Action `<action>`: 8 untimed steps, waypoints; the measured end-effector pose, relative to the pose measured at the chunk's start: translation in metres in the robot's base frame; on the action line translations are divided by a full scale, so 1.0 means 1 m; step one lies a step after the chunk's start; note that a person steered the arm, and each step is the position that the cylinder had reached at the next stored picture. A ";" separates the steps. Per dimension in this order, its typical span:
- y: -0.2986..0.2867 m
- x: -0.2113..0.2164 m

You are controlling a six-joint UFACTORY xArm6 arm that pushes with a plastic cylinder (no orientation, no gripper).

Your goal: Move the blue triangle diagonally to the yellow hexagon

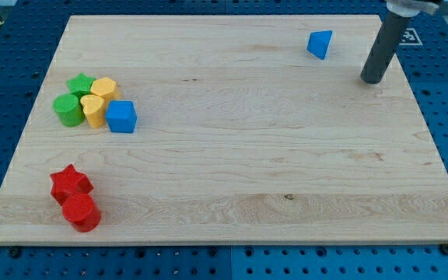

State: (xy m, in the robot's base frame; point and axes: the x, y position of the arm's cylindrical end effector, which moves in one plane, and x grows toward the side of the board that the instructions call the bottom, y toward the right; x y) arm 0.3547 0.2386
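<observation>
Up at the view's top right, we see our tip resting on the wooden board, near the board's right edge. We have no jaws to open or close, only the straight dark rod, and it holds nothing.

The blue triangle lies near the board's top edge, to the view's left of our tip and a little higher. The two are near each other but apart, with bare wood between them.

The yellow hexagon sits well apart from both, far over at the view's left, in a tight cluster of five blocks. Just to its left is a green star. Below the star stands a green cylinder, and beside that, under the hexagon, a yellow heart. A blue cube closes the cluster on its right side, touching the heart.

Lower down at the view's left, near the board's bottom corner, we see a red star with a red cylinder pressed against it from below.

The board lies on a blue perforated table.
</observation>
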 end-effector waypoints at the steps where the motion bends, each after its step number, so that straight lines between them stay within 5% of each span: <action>1: 0.009 -0.024; 4: -0.001 -0.102; 8: -0.055 -0.077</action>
State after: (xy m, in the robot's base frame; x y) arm 0.2775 0.1839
